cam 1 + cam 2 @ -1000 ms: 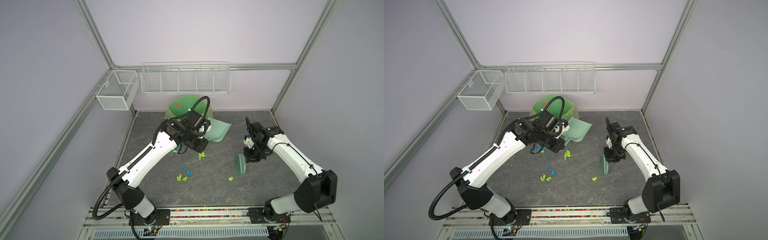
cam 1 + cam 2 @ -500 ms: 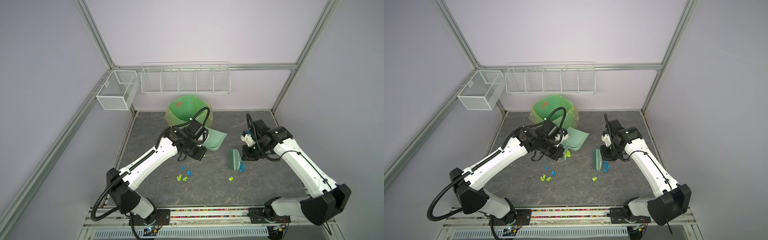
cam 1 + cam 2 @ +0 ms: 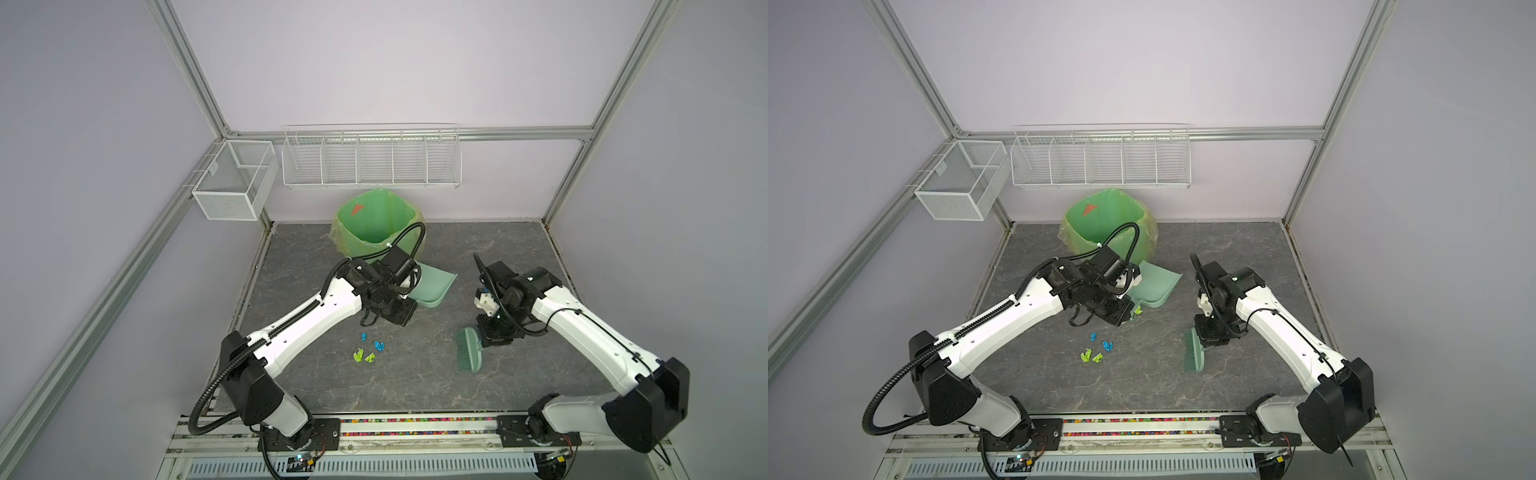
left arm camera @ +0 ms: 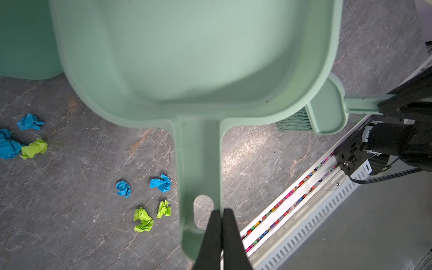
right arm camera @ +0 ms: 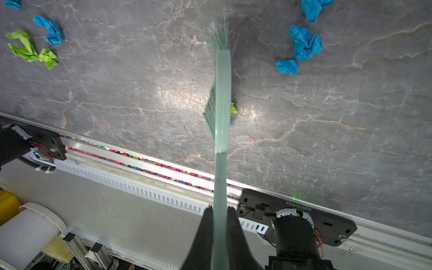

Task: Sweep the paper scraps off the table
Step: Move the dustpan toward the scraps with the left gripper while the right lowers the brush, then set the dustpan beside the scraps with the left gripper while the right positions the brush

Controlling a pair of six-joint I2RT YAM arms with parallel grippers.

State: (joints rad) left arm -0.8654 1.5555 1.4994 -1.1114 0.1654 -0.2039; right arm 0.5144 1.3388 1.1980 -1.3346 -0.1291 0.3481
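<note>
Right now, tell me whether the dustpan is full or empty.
Empty. In the left wrist view the dustpan shows a bare inside; the paper scraps in view lie on the table.

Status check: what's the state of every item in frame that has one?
dustpan: empty, held by its handle
left gripper: jaws shut on dustpan
brush: held by its handle, head down at the table
right gripper: jaws shut on brush
paper scraps: loose on the table, none in the dustpan
bin: upright, open, bag-lined

A green-lined bin (image 3: 365, 224) stands below a white wire rack (image 3: 371, 166), with a mesh basket (image 3: 226, 195) beside the rack.
</note>
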